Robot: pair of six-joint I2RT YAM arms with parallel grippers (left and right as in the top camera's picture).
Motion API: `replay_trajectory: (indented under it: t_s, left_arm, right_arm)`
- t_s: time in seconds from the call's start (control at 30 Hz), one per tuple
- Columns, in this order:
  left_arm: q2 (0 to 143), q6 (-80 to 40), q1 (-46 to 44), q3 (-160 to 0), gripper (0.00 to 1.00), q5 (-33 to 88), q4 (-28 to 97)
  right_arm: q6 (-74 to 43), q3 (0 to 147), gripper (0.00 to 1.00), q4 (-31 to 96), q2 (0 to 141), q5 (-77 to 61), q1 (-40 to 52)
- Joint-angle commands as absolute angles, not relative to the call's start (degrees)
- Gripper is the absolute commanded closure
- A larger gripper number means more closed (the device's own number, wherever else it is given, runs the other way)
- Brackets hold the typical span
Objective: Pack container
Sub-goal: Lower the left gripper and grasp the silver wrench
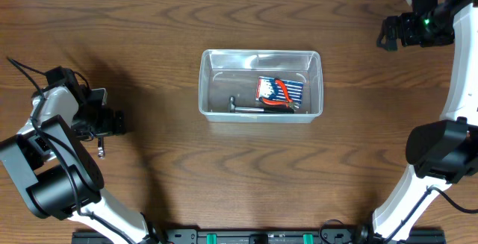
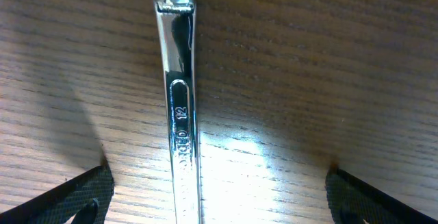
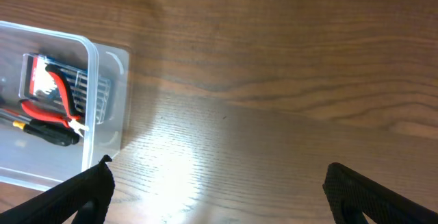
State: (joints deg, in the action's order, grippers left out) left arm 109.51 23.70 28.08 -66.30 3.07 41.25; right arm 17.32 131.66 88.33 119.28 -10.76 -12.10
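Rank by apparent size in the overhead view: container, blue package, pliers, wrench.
1. Container, clearly largest.
2. Blue package.
3. Pliers, lying over the package.
Wrench: only a short end shows, so it cannot be ranked fairly against the pliers.

The container (image 1: 202, 87), a clear plastic rectangular bin with rounded corners and a rimmed edge, is being shown upright and open-topped just above the centre of the overhead frame, long sides running left to right. A blue packet (image 1: 293, 87), red-handled pliers (image 1: 279, 93) and a metal tool (image 1: 243, 108) are being held in its right and lower part. In the right wrist view it is being cropped by the left edge.
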Motion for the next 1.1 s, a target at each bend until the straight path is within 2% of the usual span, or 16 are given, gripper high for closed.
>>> replay_trajectory:
  t_s: [0.0, 0.6, 0.67, 0.77, 1.07]
  left_arm:
    - [115.31, 22.13, 28.21, -63.86, 0.02, -0.62, 39.31]
    - [115.31, 21.50, 28.23, -63.86, 0.00, -4.40, 42.48]
    - [115.31, 21.50, 28.23, -63.86, 0.08, -4.40, 42.63]
    - [115.31, 21.50, 28.23, -63.86, 0.26, -4.43, 43.03]
    - [115.31, 21.50, 28.23, -63.86, 0.48, -4.62, 44.18]
  right_arm:
    - [17.63, 131.81, 0.01, 88.55, 120.03, -10.50, -12.36]
    - [17.63, 131.81, 0.01, 88.51, 120.03, -10.48, -12.47]
    - [17.58, 131.81, 0.01, 88.53, 120.03, -10.50, -12.47]
    - [16.64, 131.81, 0.01, 88.53, 120.03, -10.50, -12.45]
    - [14.96, 131.81, 0.01, 88.60, 120.03, -10.48, -12.45]
